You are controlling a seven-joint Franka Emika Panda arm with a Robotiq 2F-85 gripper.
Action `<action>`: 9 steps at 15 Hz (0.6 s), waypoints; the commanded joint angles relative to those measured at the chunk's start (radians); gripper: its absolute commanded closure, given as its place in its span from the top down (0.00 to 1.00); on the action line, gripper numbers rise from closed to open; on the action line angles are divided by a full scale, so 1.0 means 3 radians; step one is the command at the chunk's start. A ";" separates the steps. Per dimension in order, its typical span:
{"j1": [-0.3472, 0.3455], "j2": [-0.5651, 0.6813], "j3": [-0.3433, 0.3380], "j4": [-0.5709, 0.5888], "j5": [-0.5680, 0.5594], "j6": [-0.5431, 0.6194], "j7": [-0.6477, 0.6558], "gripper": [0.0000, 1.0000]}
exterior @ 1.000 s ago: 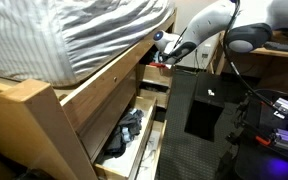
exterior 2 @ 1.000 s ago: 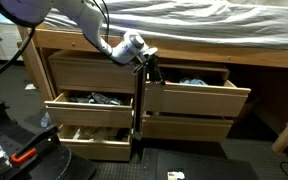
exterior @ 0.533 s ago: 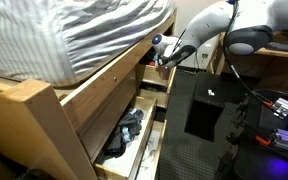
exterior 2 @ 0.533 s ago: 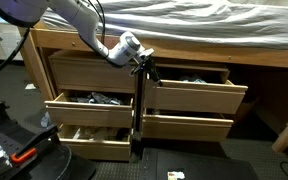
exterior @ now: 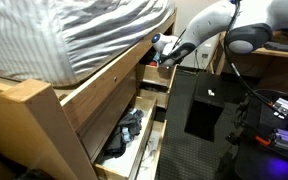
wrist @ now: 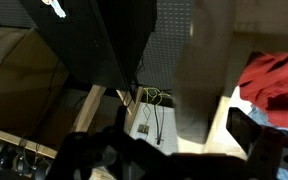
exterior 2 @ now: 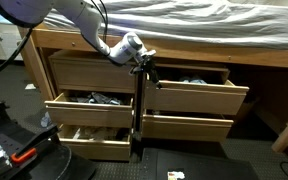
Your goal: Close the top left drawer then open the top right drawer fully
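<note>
Wrist view, hand spread wide at open top right drawer, red cloth inside

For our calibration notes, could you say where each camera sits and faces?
Exterior view: beside the bed, looking along its drawer fronts; arm and end effector show.
Exterior view: before the bed, facing the drawer fronts head-on; arm and end effector show.
Wrist view: looking down into the top right drawer; end effector shows.
Exterior views share the top right drawer.
</note>
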 commanded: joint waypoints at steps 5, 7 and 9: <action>0.0106 -0.0067 -0.0212 -0.0911 -0.0124 0.1441 0.0114 1.00; 0.0212 -0.0058 -0.0348 -0.0969 -0.0125 0.1576 0.0205 1.00; 0.0294 -0.0051 -0.0411 -0.1039 -0.0112 0.1688 0.0250 1.00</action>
